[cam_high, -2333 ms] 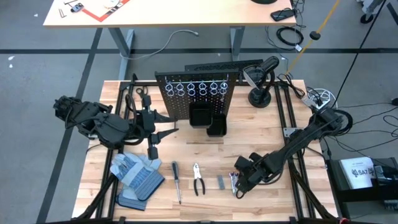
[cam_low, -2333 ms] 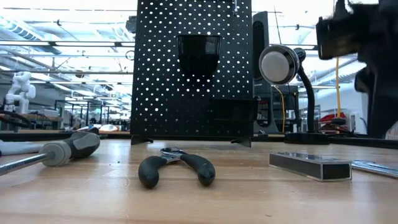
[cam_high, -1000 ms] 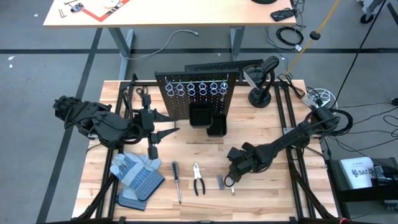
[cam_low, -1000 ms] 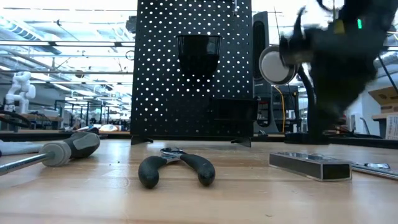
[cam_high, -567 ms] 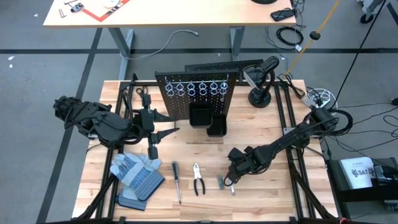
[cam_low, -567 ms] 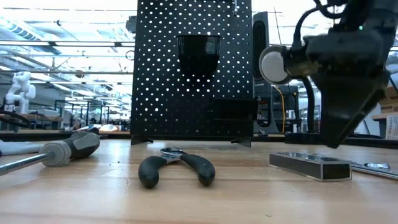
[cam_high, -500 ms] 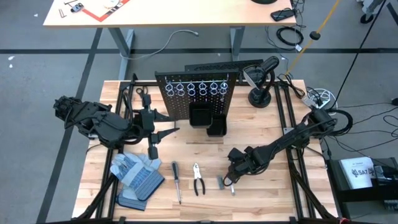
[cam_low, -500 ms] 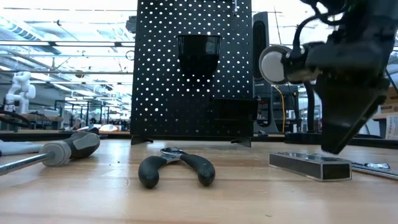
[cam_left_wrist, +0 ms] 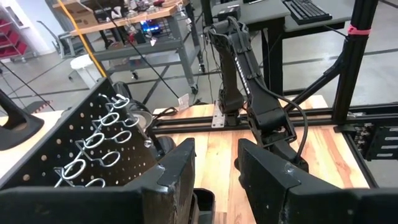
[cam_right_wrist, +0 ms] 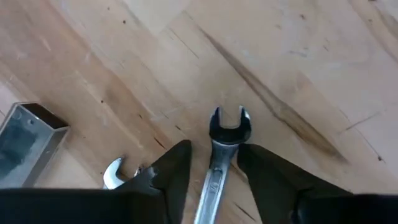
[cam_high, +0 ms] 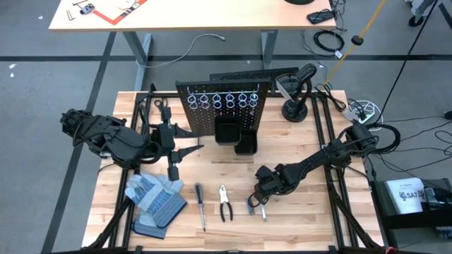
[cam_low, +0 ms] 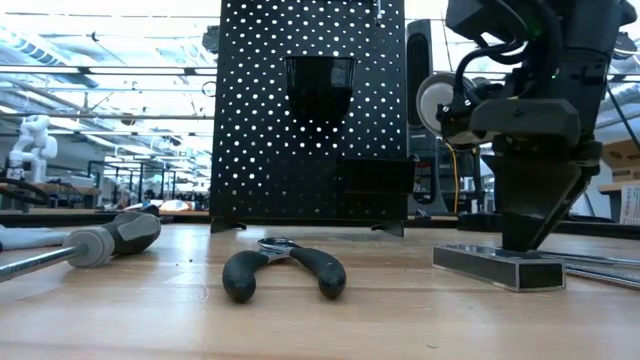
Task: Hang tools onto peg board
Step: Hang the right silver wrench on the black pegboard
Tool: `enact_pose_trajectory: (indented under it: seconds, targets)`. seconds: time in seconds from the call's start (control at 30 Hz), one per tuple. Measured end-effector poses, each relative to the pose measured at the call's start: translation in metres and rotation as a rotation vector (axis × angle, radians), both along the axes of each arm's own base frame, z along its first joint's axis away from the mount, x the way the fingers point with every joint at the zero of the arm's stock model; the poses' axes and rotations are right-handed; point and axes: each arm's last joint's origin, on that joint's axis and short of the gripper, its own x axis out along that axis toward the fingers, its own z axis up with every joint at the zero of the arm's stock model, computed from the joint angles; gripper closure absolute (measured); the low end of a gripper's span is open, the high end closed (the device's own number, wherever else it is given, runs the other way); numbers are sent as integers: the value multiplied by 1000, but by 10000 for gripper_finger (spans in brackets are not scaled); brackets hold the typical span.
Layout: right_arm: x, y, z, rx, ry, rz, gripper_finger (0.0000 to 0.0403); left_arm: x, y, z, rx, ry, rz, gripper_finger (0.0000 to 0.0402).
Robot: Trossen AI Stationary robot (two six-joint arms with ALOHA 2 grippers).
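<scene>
The black peg board [cam_high: 222, 106] [cam_low: 310, 110] stands upright at the far middle, with silver rings [cam_high: 222, 101] and black bins [cam_high: 236, 134]. In a row on the table near the front edge lie a screwdriver [cam_high: 200, 204], pliers [cam_high: 225, 203] [cam_low: 283, 270], a grey metal piece [cam_high: 250, 207] [cam_right_wrist: 28, 140] and silver wrenches [cam_high: 263, 210]. My right gripper [cam_high: 258, 201] [cam_right_wrist: 213, 155] points down, open, its fingers on either side of one wrench's shaft [cam_right_wrist: 217, 168], with small gaps. My left gripper [cam_high: 194, 140] [cam_left_wrist: 214, 155] waits open left of the board.
Grey-and-blue gloves [cam_high: 155, 201] lie at the near left. A desk lamp [cam_high: 296, 95] [cam_low: 450, 105] stands right of the board. A second wrench [cam_right_wrist: 115, 174] lies close beside my right gripper's finger. Bare wood shows between the board and the row of tools.
My right gripper has sunk toward the table over the wrenches, shifted a little toward the left edge, and tipped to point more steeply down. The tools have stayed where they lay.
</scene>
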Motion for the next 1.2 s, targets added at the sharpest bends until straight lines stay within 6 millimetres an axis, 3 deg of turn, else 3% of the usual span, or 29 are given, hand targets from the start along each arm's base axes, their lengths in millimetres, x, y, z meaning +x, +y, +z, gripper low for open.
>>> enact_pose_trajectory:
  seconds: [0.3, 0.63, 1.2]
  targets:
    - [0, 0, 0, 4, 10, 62, 395, 0, 0, 0, 13, 1, -4, 269]
    - [0, 0, 6, 2, -13, 126, 403, 1, 0, 2, 5, -19, -5, 269]
    - [5, 0, 78, -64, -203, 205, 402, 1, 0, 2, 14, -17, -7, 269]
